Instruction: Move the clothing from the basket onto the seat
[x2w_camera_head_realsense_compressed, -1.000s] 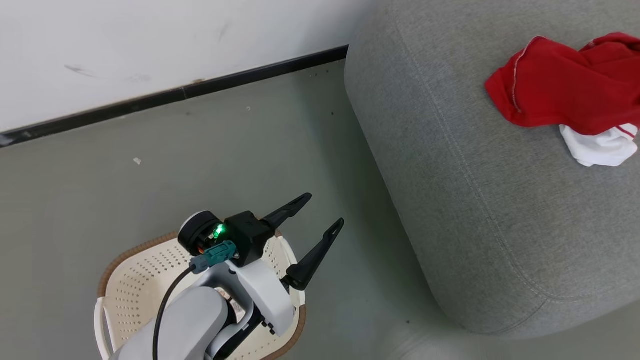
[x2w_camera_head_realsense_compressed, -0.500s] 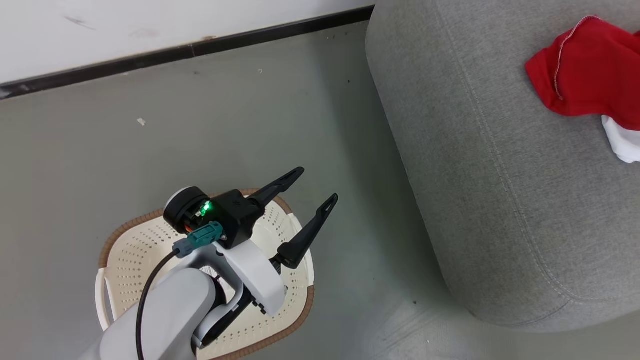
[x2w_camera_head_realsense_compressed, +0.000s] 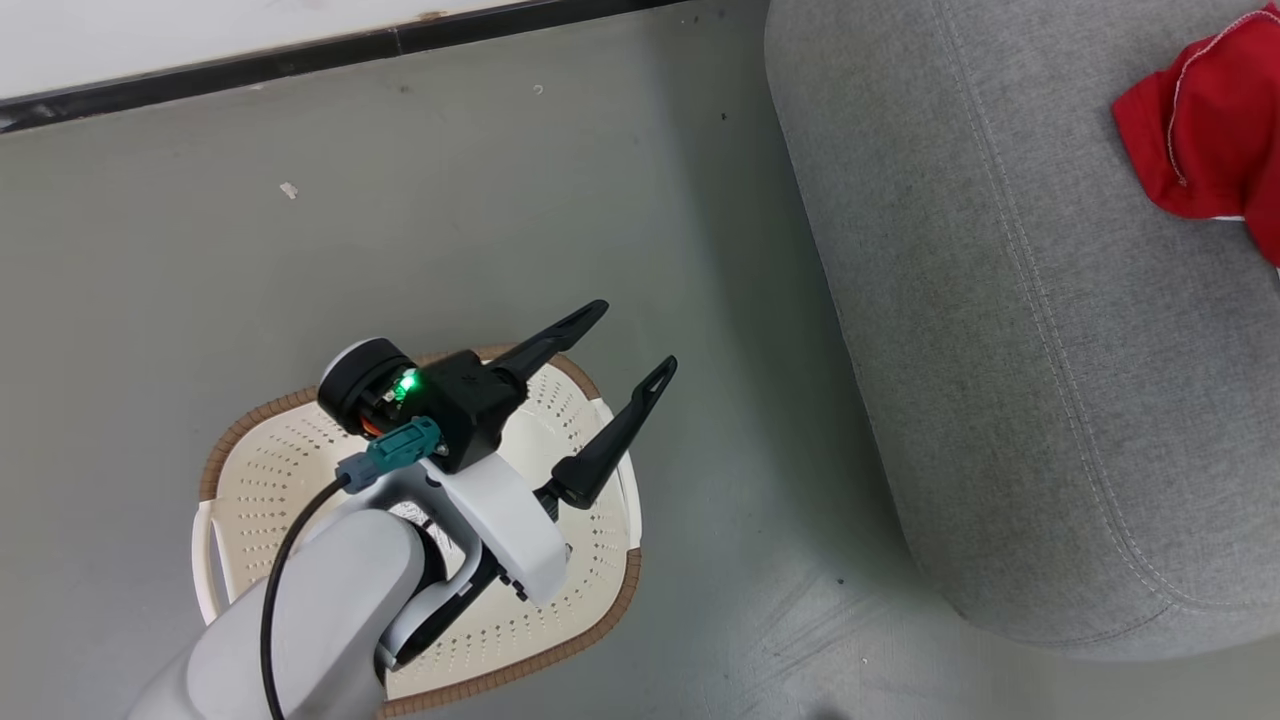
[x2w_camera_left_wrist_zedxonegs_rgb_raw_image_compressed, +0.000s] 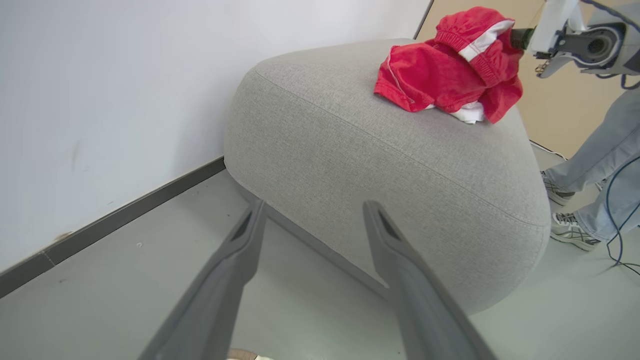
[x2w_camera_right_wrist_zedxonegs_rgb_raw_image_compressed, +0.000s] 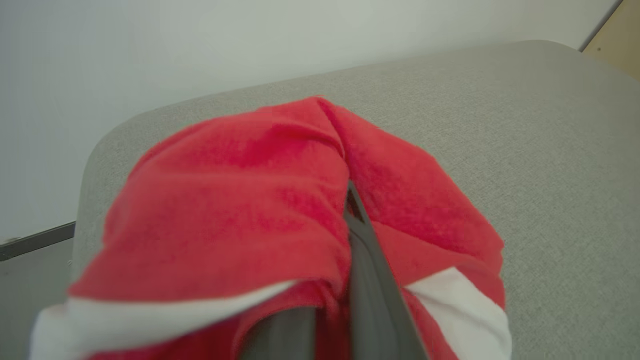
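Far left in the head view there's a strip of white wall (x2w_camera_head_realsense_compressed: 150, 40) with a black baseboard (x2w_camera_head_realsense_compressed: 300, 60) under it, then grey-green floor (x2w_camera_head_realsense_compressed: 300, 250) with one tiny pale scrap (x2w_camera_head_realsense_compressed: 288, 190) lying on it.

Lower left sits the one basket (x2w_camera_head_realsense_compressed: 265, 480), flat on the floor. The pale left forearm hangs right over it and hides a good chunk of the middle. The left gripper (x2w_camera_head_realsense_compressed: 634, 337) pokes out past the basket's right rim. Its two fingers (x2w_camera_head_realsense_compressed: 612, 435) are spread wide, with nothing between them.

A bare strip of floor separates the basket from the one big grey seat (x2w_camera_head_realsense_compressed: 1000, 350), so they're apart, not touching.

The clothing (x2w_camera_head_realsense_compressed: 1200, 130) is over on the seat's top, at the right edge of the head view. It's one red heap with white trim and a white bit poking out underneath. I can't tell how many garments are bunched in there.

The right gripper (x2w_camera_right_wrist_zedxonegs_rgb_raw_image_compressed: 350, 200) has its fingers pinched together on a fold of that red fabric. In the left wrist view the bit it holds is pulled up a little, and the rest of the heap rests on the seat.

Beyond the seat there's a person's legs in light jeans (x2w_camera_left_wrist_zedxonegs_rgb_raw_image_compressed: 595, 150), two sneakers (x2w_camera_left_wrist_zedxonegs_rgb_raw_image_compressed: 570, 232) and a blue cable (x2w_camera_left_wrist_zedxonegs_rgb_raw_image_compressed: 612, 215) dangling by them.
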